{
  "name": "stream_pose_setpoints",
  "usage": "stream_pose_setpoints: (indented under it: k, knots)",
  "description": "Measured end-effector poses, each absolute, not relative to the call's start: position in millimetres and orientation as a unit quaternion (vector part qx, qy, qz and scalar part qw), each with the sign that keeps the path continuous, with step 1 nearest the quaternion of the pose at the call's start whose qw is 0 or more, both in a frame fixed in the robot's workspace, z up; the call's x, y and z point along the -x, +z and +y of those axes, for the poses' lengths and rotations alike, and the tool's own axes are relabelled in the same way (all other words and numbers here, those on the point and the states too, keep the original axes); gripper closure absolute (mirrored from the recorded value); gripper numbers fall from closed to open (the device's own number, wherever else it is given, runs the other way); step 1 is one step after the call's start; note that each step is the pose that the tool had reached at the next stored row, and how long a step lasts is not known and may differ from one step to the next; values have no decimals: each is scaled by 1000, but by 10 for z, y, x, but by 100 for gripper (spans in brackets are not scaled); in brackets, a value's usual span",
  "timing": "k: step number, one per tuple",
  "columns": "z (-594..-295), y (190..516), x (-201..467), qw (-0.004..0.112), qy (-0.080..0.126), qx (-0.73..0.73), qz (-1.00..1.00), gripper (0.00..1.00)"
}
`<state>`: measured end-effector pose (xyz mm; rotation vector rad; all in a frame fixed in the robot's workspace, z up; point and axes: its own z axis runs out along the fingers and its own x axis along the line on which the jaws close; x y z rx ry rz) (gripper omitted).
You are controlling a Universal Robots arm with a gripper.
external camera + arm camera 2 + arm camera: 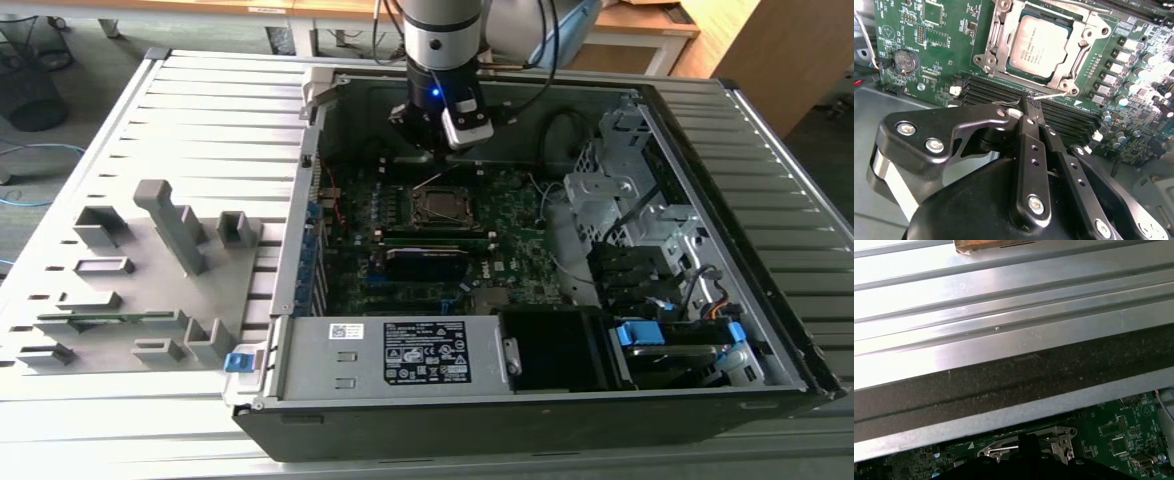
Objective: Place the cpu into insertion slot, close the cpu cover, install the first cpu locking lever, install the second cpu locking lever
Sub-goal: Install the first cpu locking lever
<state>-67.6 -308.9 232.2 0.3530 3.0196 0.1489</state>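
Claw (1030,106): fingers pinched together on a thin silvery locking lever (1051,95) beside the socket.
Cpu (1037,45): seated flat in its slot.
Cpu cover (995,40): closed around the chip.
Motherboard (939,30): green, inside the open computer case (534,420).

Arm (441,40) upright, wrist pointing straight down. Gripper (1030,102) low, black fingers (1026,145) drawn together to a narrow tip, linkage bars folded close alongside.
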Motion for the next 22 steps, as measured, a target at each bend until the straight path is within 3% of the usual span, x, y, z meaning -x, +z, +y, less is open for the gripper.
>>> stream_pose_setpoints:
  k: [22]
  knots:
    - [-3039, 2212, 665, 49, 46, -116, 991, 89]
